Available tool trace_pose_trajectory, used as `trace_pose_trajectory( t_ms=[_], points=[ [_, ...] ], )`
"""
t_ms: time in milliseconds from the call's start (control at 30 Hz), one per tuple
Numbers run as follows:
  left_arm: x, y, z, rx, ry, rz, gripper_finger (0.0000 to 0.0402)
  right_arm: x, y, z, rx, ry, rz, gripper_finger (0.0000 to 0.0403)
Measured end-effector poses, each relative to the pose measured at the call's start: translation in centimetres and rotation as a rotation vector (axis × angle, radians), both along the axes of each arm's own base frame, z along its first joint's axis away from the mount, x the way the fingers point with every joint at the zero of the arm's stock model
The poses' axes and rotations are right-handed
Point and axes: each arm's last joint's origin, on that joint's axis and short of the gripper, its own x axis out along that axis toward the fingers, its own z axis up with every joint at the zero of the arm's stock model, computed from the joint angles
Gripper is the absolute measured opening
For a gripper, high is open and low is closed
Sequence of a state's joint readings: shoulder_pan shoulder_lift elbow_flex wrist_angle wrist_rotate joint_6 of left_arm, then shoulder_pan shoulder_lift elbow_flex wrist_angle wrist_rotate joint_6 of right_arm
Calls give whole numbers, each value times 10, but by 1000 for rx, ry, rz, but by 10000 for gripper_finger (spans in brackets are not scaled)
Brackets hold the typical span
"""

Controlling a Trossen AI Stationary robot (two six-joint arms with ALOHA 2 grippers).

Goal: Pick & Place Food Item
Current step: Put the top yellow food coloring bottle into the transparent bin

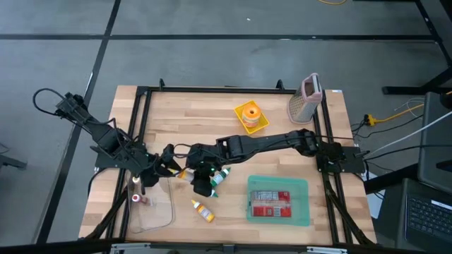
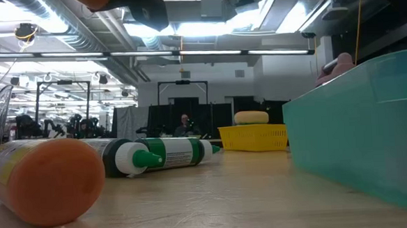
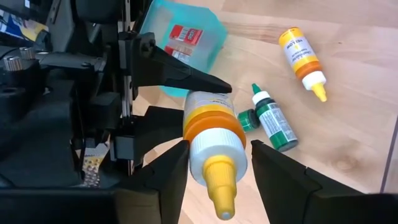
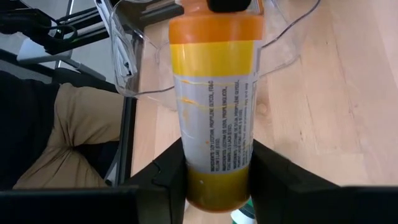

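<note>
Mid-handover, by the look of it. The yellow food-colouring bottle (image 3: 213, 147) is off the table between the two arms, orange collar and yellow nozzle pointing at the left wrist camera.

Right gripper (image 4: 214, 171): fingers clamped on the bottle's base end, firm hold, narrow gap filled by the bottle body. It sits over the wood just left of table centre in the high view.

Left gripper (image 3: 214, 171): fingers either side of the white cap end, set fairly wide. I can't tell whether the pads actually touch the cap or stand just off it. So the bottle is definitely held by the right, maybe by both.

Elsewhere: two green bottles (image 1: 220, 175) lie on the table near the grippers, with another yellow bottle (image 1: 203, 210) lying further toward the front edge. The clear plastic container (image 1: 157, 206) sits at front left, just beside the left arm; likely the drop target, though that's my guess. Teal bin (image 1: 278, 201) with red packets is front right; yellow basket (image 1: 251, 117) and a grater (image 1: 306, 99) at the back.

Next move, as I read it: left closes fully on the cap end and confirms grip before right lets go. Release too early and the bottle drops onto the green ones. Then left carries it across to the clear container.
</note>
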State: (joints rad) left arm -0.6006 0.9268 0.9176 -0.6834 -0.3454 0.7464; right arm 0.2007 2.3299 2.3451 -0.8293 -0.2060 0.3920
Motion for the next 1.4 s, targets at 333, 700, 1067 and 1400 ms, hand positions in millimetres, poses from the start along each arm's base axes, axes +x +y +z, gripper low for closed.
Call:
trace_pose_trajectory(
  t_ms=[333, 700, 1067, 1400],
  points=[
    [0, 0, 0, -2, -5, 1, 137, 0, 1, 0, 3, -3, 5, 130],
    [0, 0, 0, -2, -5, 1, 119, 0, 1, 0, 12, -3, 13, 130],
    [-4, 3, -5, 8, 64, 28, 117, 1, 1, 1, 14, -14, 16, 222],
    [-17, 2, -15, -16, 203, 84, 117, -6, -9, -6, -11, 97, -4, 266]
  ],
)
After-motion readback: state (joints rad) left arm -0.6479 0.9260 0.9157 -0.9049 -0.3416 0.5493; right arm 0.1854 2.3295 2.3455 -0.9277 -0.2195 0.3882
